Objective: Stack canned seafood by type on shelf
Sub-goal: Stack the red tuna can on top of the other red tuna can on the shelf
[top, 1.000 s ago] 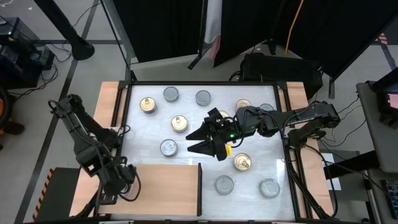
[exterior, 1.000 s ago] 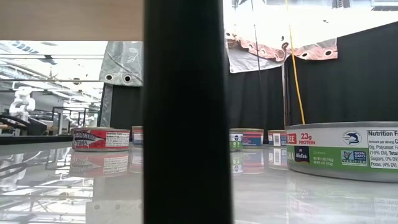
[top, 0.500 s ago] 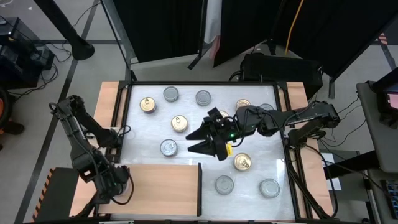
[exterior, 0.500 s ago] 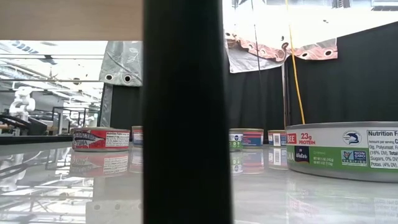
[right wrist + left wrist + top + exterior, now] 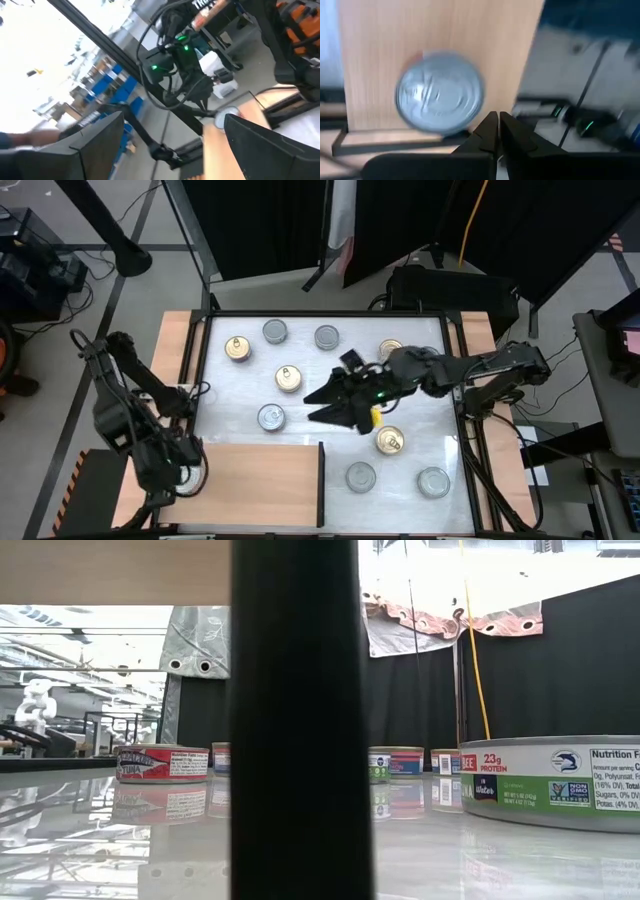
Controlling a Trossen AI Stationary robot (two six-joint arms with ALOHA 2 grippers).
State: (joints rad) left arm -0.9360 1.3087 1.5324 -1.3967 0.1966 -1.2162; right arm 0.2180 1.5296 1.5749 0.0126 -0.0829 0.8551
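While the left gripper (image 5: 498, 131) sits over the near left corner of the shelf (image 5: 260, 480) with its fingers pressed together and holding nothing, I see a silver-lidded can (image 5: 439, 93) lying flat on the wood just beside it, so I judge the first can of a silver pile is already placed. Near right on the bench (image 5: 310, 400), two more silver cans (image 5: 360, 476) rest beside a gold pull-tab can (image 5: 390, 441). Mid-bench, the right gripper (image 5: 322, 404) hangs with fingers spread wide and empty, between a silver can (image 5: 270, 417) and a gold can (image 5: 288, 378). To do this step well, I would pick the silver one, centre the fingers across its rim, and come down level. Farther off lie another gold can (image 5: 237, 348) and two silver cans (image 5: 275, 331).
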